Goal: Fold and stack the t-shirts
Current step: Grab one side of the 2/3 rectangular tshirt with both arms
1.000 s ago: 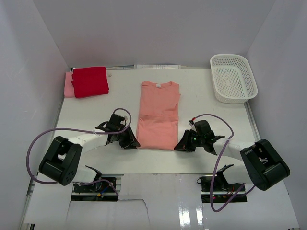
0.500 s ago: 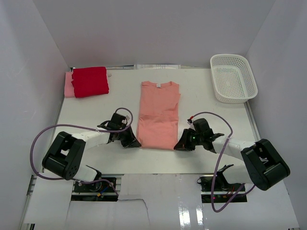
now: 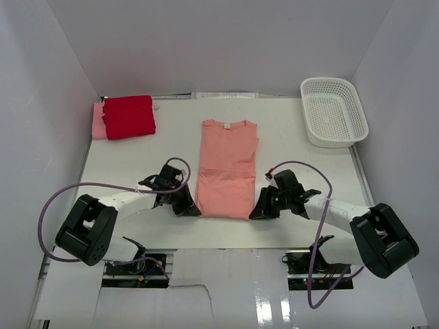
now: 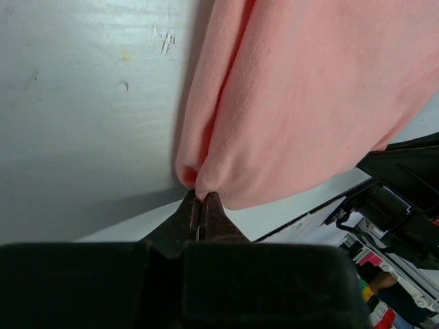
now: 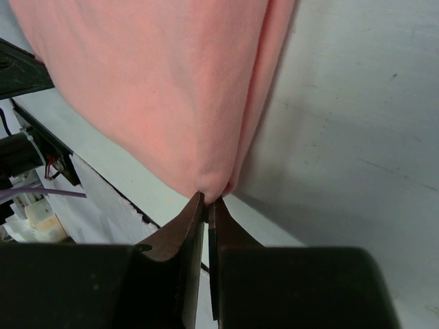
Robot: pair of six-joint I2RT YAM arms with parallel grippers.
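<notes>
White table (image 3: 123, 157): left hand (image 4: 201, 197), right hand (image 5: 207, 201) each pinching near hem corner of pink t-shirt (image 3: 226, 168).

No txt, brand, no. or sign can be read in any view, w/ nothing legible on the pink t-shirt (image 3: 226, 168), red t-shirt (image 3: 128, 116), basket (image 3: 328, 81) or tabletop (image 3: 137, 154).
</notes>
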